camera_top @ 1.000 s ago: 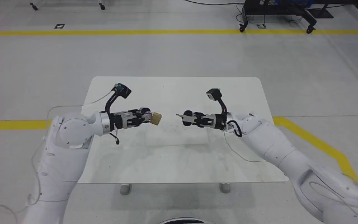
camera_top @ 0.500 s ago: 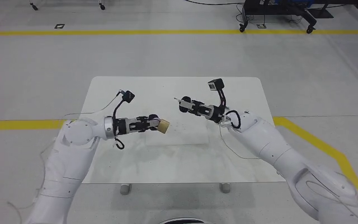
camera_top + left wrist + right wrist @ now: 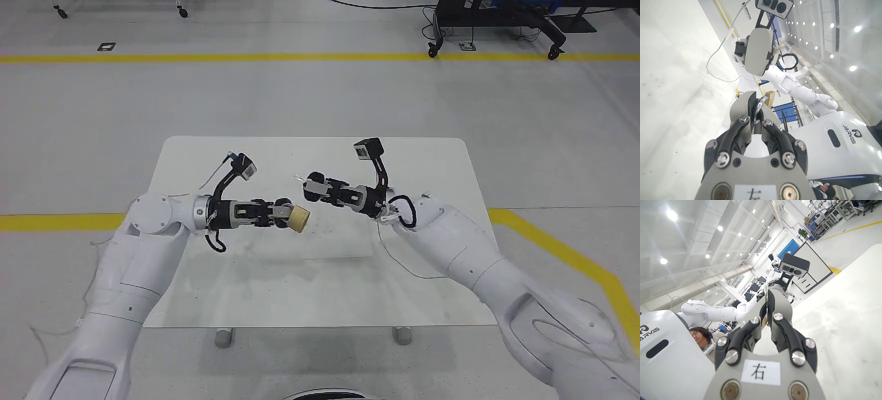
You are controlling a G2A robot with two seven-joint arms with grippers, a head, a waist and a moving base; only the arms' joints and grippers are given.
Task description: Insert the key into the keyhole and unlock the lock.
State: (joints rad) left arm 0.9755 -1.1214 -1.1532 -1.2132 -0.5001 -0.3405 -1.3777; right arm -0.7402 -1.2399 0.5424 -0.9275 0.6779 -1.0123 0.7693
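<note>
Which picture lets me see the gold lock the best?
The left wrist view: the lock is closest there, its silver loop pinched in the left gripper. The top view shows it as a tiny tan block at that gripper's tip, above the table. In the right wrist view, the right gripper blocks nearly all of it.

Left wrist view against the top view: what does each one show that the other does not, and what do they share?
Left wrist view: the left gripper clamps the silver shackle of the lock. Top view: the white table under both arms, and a gap between the lock and the key in the right gripper. Both: the brass lock body and the right gripper.
</note>
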